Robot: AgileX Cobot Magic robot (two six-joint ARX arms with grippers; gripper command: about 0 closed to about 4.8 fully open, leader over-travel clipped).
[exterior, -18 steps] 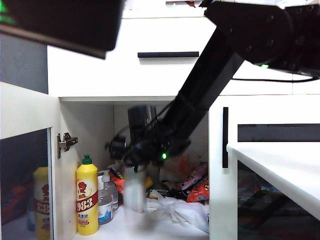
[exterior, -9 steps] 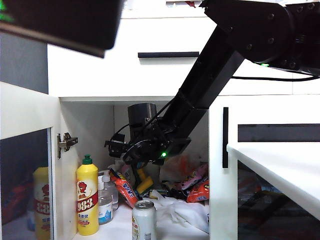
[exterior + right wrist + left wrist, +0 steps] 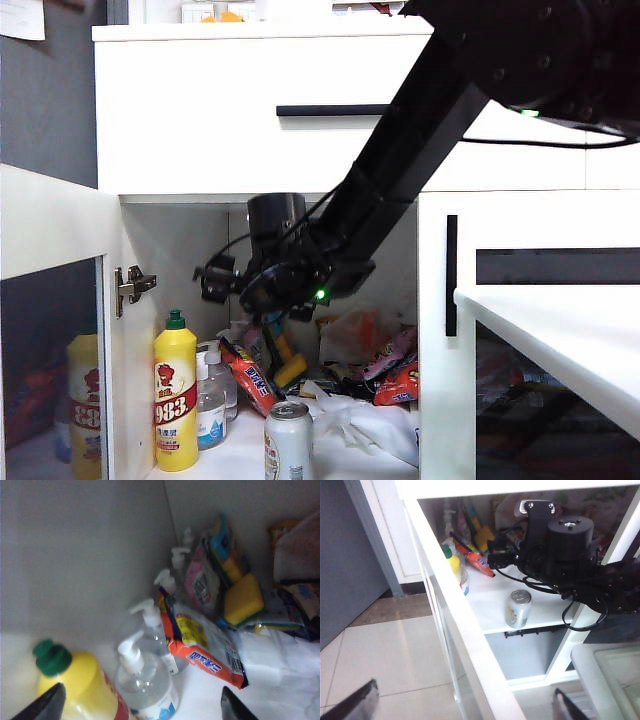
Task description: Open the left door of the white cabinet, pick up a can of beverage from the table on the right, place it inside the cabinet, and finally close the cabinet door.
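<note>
Can (image 3: 289,440) upright on the cabinet (image 3: 250,120) shelf, let go; your right gripper (image 3: 140,707) hangs above it, jaws wide, holding nothing.

The can stands at the shelf's front edge, apart from the yellow bottle (image 3: 175,395) and clear pump bottles (image 3: 145,680) to its left, with snack packets (image 3: 395,375) and a white bag (image 3: 365,420) behind. Your right arm (image 3: 400,150) slants down from the upper right into the open compartment, its wrist above the can. Your left gripper (image 3: 462,707) is held back outside, fingertips spread wide and empty, above the tiled floor (image 3: 385,655), looking in past the open left door (image 3: 50,300). The table (image 3: 560,330) juts in at the right. Compared with a second ago, the can has left the right gripper, which has lifted slightly.
</note>
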